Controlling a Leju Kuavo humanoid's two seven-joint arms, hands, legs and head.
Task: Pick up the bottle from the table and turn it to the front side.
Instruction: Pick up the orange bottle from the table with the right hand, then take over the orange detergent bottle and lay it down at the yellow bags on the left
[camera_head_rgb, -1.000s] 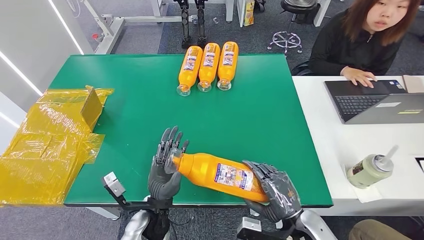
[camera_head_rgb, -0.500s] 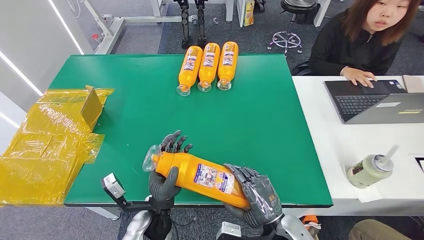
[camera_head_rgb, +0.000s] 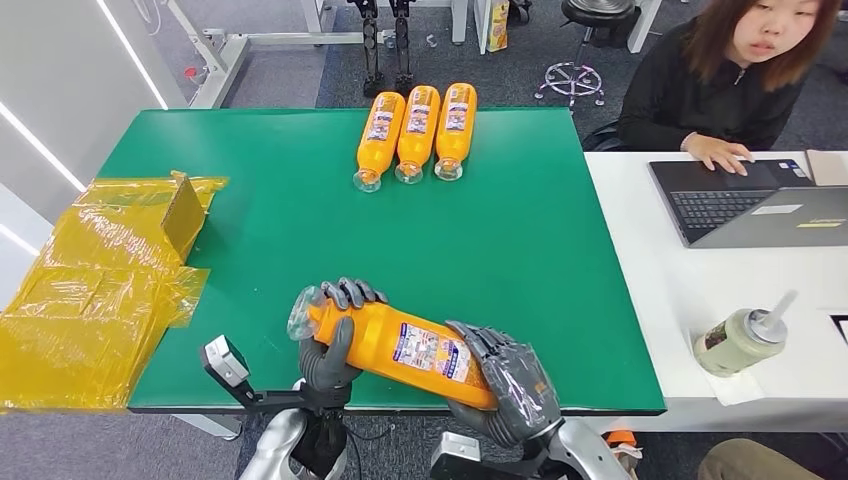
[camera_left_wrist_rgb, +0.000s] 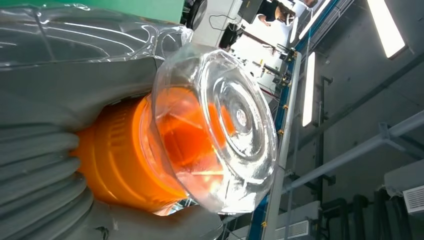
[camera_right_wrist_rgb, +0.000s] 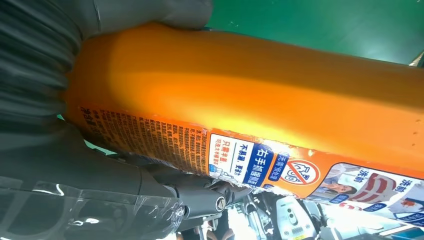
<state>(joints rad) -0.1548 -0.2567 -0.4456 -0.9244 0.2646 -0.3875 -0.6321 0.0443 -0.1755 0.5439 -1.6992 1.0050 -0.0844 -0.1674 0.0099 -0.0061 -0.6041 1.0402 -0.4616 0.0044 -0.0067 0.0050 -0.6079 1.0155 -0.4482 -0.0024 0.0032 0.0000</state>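
While both hands hold it above the near edge of the green tabletop (camera_head_rgb: 260, 200), the orange bottle (camera_head_rgb: 400, 343) lies nearly level, its clear cap pointing left and its base to the right. The left hand (camera_head_rgb: 330, 355) has its fingers (camera_head_rgb: 350, 292) wrapped over the neck end just behind the cap, thumb on the near side; the left wrist view looks straight onto the clear cap with the orange neck behind it. The right hand (camera_head_rgb: 505, 385) has its fingers closed around the base end, with the printed label (camera_head_rgb: 425, 350) facing up between the two hands. The right wrist view shows the label's small text running along the bottle's side. At the far edge of the tabletop three more orange bottles (camera_head_rgb: 415, 130) lie side by side, touching. Crumpled yellow plastic wrap (camera_head_rgb: 90, 290) covers the left end. To the right, a person (camera_head_rgb: 730, 80) sits at a white desk with a laptop (camera_head_rgb: 740, 200).
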